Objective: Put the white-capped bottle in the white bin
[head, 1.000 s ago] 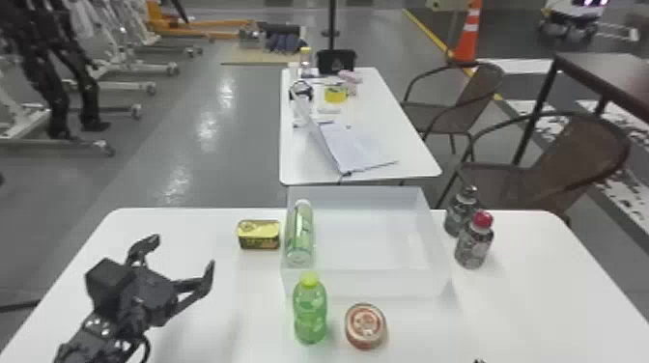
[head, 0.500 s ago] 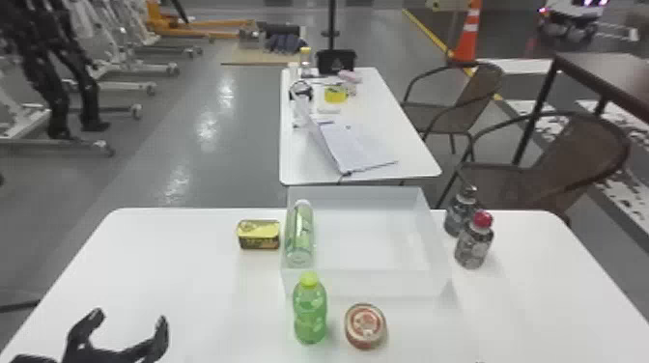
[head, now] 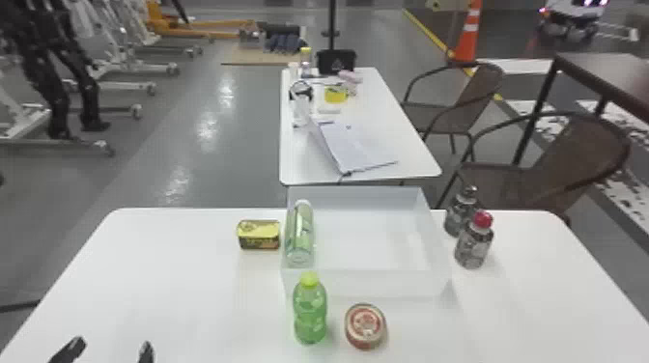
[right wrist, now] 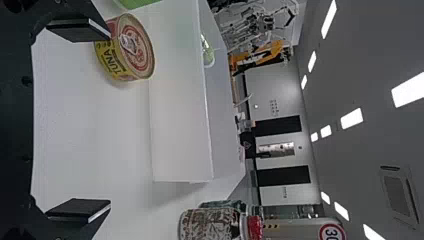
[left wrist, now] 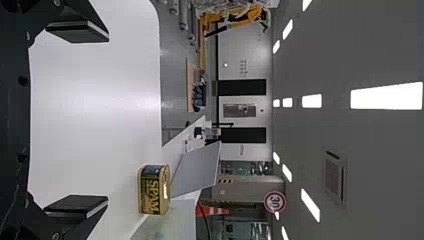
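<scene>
The left end effector point(head: 107, 351) points forward, open, near-left of the bin point(head: 367, 282); the right end effector point(right wrist: 110, 120), spread too, faces it. The bottle point(head: 300, 236) lies inside.

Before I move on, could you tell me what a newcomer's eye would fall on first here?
Probably the bright green bottle, upright on the table just in front of the white bin. Next might come the red-capped bottle standing to the bin's right, and the yellow can to its left.
</scene>
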Tool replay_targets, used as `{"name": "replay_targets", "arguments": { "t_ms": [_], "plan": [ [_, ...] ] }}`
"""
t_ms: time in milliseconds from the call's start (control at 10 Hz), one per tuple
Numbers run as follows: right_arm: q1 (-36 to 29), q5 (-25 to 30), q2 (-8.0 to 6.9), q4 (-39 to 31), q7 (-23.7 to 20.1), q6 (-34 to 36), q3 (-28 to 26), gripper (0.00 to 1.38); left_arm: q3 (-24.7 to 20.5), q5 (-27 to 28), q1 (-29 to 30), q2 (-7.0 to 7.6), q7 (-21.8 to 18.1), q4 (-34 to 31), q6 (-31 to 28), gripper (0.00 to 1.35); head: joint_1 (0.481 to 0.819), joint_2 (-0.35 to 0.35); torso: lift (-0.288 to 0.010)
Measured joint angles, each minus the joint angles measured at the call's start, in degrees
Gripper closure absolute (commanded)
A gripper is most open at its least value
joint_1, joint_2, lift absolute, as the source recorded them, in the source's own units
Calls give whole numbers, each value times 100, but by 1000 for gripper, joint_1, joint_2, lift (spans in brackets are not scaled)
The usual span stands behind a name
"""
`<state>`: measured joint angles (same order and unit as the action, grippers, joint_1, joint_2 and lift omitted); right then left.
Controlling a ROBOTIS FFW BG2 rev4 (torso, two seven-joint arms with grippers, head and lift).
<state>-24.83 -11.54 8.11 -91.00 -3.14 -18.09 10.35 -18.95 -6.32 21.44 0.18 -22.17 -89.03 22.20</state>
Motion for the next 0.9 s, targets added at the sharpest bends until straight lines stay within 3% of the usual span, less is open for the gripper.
{"name": "replay_targets", "arguments": {
  "t_ms": [900],
  "plan": [
    [-42, 12, 10, -38, 43, -1, -5, 116, 125, -132, 84, 0, 20, 2, -141, 153, 549, 0, -100]
  ]
}}
